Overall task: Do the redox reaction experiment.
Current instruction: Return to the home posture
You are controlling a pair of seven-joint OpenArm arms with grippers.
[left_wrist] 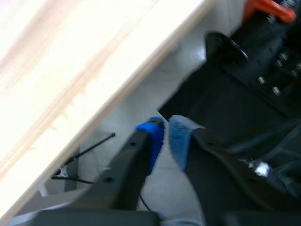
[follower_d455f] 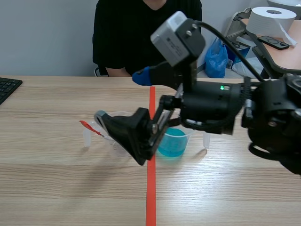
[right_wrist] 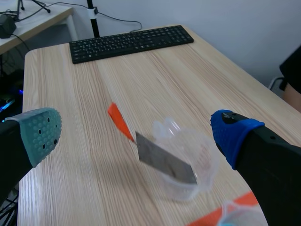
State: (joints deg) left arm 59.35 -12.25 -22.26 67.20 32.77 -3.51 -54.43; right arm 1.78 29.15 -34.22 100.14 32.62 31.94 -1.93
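The right pincer (follower_d455f: 121, 97) is hanging wide open over the desk (follower_d455f: 56, 188), gripping nothing. The clear cup (right_wrist: 188, 162) is sitting just ahead of and below the gap between its fingers. The grey metal strip (right_wrist: 165, 161) is leaning in that cup, its orange end (right_wrist: 118, 121) poking out over the rim toward the grey-green pad. The cup of blue liquid (follower_d455f: 173, 141) is standing close by the blue-padded finger. The left pincer (left_wrist: 165, 141) is hanging off the desk's edge, closed on nothing. The step in hand is probably leaving the strip in the clear cup and going for the cup of blue liquid. To do it well, the right pincer should be moving clear of the strip and round to the blue liquid's cup. It should stay open and leave the strip where it is so the light cup is not tipping.
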